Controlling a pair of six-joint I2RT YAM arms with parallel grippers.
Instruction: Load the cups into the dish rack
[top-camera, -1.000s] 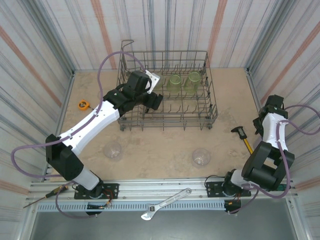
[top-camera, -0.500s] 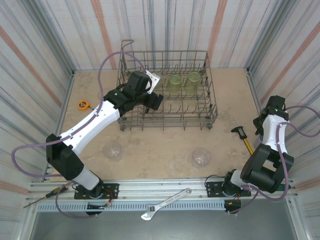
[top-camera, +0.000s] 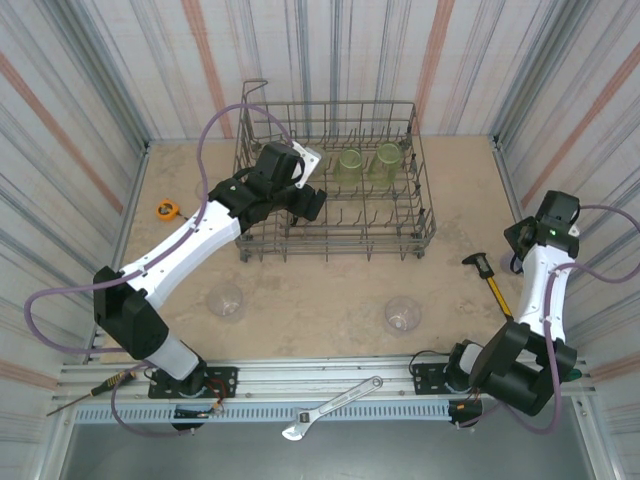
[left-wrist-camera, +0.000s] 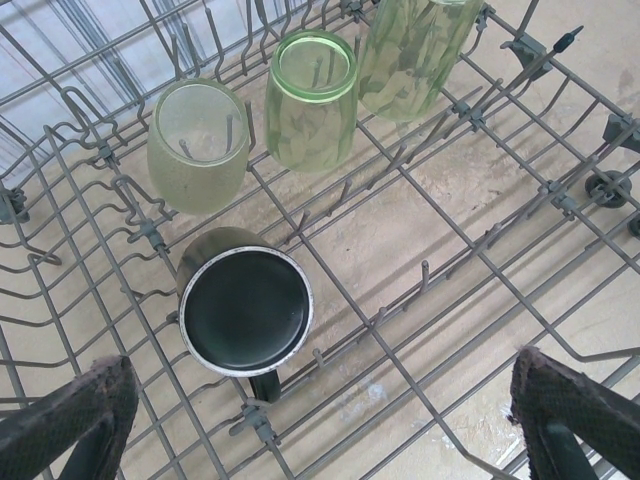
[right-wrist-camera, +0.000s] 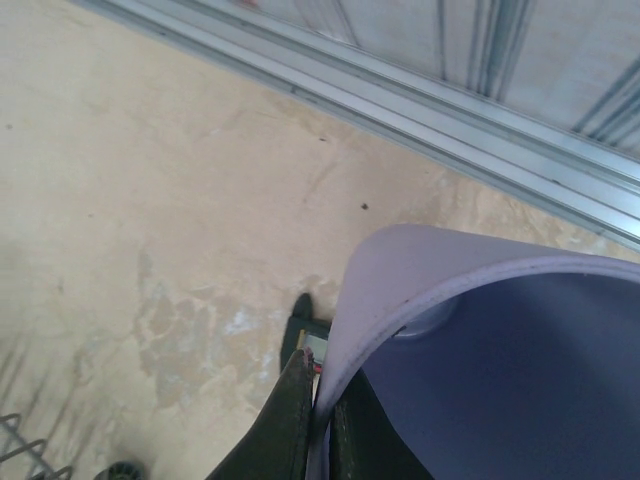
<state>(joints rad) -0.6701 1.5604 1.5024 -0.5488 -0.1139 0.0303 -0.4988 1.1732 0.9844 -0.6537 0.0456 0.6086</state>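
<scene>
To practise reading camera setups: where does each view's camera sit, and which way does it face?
Top external: above and behind the bases, looking down at the table; left arm, right arm show.
Left wrist: above the dish rack, looking down into it; open left end effector.
Right wrist: low, facing table and wall rail; right end effector shut on lavender cup.
Shared: top and left wrist both show the yellow-green cups.

Grey wire dish rack (top-camera: 330, 240) at the far middle of the tabletop (top-camera: 310, 285), black cup (left-wrist-camera: 245, 310) and three yellow-green cups (left-wrist-camera: 200, 140) inside among the tines, seemingly upended, two clear cups (top-camera: 226, 300) standing on the tabletop nearer, well apart, lavender cup (right-wrist-camera: 480, 340) pinched at its rim by the right pincer (right-wrist-camera: 322, 425).
</scene>
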